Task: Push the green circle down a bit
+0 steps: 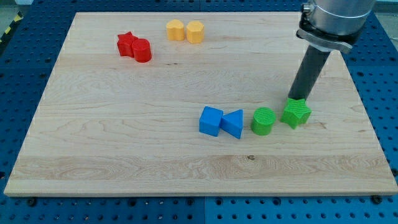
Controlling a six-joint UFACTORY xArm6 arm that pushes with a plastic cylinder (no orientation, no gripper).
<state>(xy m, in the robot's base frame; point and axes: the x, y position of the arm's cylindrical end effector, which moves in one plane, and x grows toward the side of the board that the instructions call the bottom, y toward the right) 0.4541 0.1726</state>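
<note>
The green circle [263, 121] sits on the wooden board right of centre, toward the view's bottom. A green star [296, 112] lies just to its right, close beside it. My tip [297, 98] comes down from the view's top right and ends at the green star's upper edge, up and to the right of the green circle. It looks to be touching the star, not the circle.
A blue cube [211, 121] and a blue triangle [234, 123] lie left of the green circle. A red star [127, 44] and red cylinder [142, 51] sit at the top left. Two yellow blocks [176, 29] [195, 31] sit at the top. The board's edge [186, 194] runs along the bottom.
</note>
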